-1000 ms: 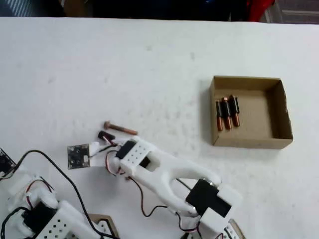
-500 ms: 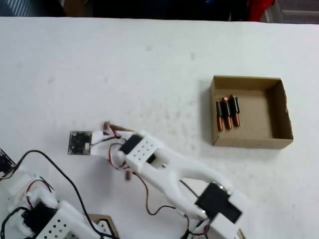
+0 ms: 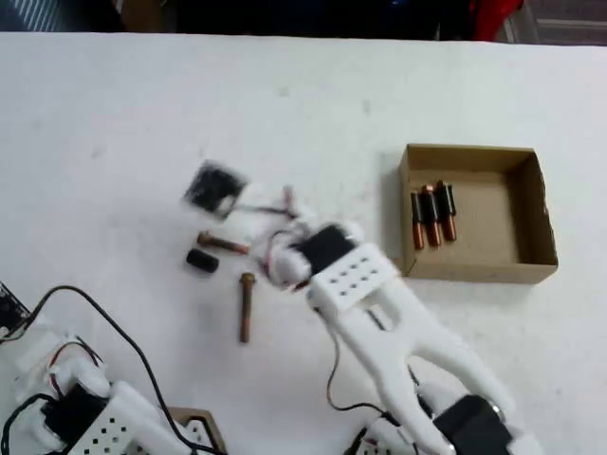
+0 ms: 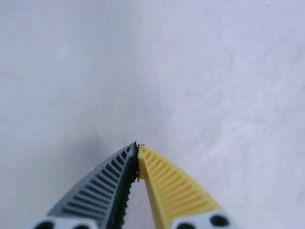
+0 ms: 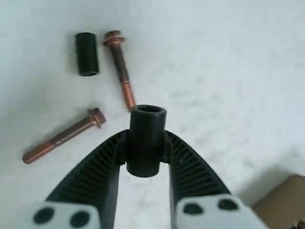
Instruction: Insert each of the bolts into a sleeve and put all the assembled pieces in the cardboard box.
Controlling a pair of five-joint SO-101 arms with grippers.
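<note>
A sleeve (image 5: 145, 136) is gripped by the right end effector (image 5: 144, 149), apart from the box (image 3: 471, 271); the left end effector (image 4: 138, 155) is closed, empty. The sleeve could be twisted loose if pushed crookedly onto a bolt (image 5: 120, 67)

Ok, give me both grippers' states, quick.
Left gripper: shut, holding nothing.
Right gripper: shut on a black sleeve.

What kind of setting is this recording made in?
Probably a robotics lab bench: a plain white table, a white robot arm with exposed wiring, and a cardboard box holding assembled pieces.
</note>
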